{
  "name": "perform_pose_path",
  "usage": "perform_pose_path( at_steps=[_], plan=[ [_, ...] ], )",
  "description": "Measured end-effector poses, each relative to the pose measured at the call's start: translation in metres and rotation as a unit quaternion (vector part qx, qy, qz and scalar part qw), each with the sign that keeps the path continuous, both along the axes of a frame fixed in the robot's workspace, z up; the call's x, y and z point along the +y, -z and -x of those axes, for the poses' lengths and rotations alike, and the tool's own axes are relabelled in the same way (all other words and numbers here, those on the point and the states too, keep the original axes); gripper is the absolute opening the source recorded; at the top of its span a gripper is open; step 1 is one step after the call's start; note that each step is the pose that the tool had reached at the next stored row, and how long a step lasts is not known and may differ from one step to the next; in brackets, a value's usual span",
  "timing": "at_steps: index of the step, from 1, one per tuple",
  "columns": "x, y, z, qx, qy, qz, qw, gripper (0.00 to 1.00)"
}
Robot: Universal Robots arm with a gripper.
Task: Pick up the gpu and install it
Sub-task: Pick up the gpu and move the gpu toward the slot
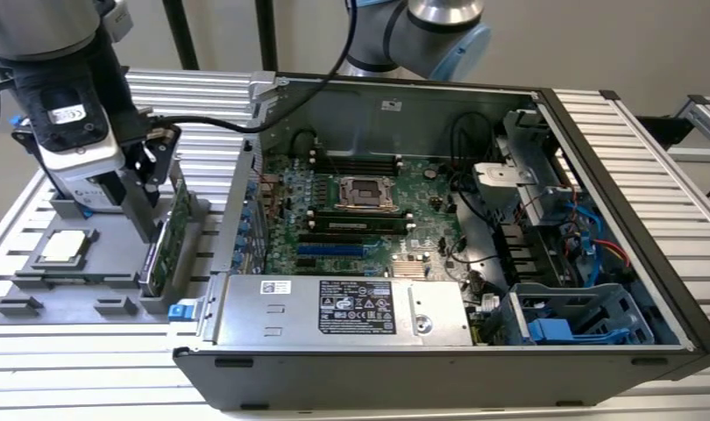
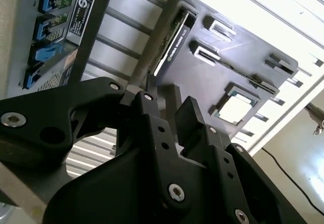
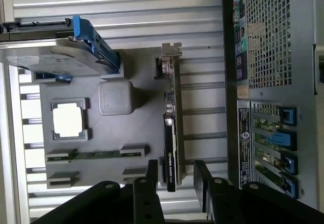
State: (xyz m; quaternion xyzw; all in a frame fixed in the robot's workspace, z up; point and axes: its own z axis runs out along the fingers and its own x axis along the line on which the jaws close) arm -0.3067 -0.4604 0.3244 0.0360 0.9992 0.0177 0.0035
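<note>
1. The pincer hangs low over the gray tray. Its two black fingers are apart, still above the gpu, not yet down around its sides. They do not squeeze it yet, so the card is not picked up.
2. The fingers sit toward the end of the card that is away from its silver bracket. It looks like they are lined up this way so they can close on the card's two flat sides.
3. The gpu stands on its thin edge in a slot of the tray, on the tray's side closest to the computer case. Standing up like this, its top edge is free, which probably makes it easy to grab from above.
4. More parts rest in the tray, each in its own pocket, likely so it cannot slide. A square silver chip lies near the tray's middle, well apart from the card. A hard drive with blue rails lies at the bracket end of the tray.
5. The tray lies on the ribbed metal surface. The computer case lies open just beside the tray. Its green board faces up, likely so that a card can go in from above.
</note>
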Motion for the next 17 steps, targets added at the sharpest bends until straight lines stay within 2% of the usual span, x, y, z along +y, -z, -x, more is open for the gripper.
perform_pose_path(
  at_steps=[7,13,17],
  plan=[
    [0.0001,0.0108,0.0,-0.0005,0.0,0.0,1.0,1.0],
    [0.0001,0.0115,0.0,-0.0004,0.0,0.0,1.0,1.0],
    [0.0001,0.0165,0.0,-0.0004,0.0,0.0,1.0,1.0]
  ],
)
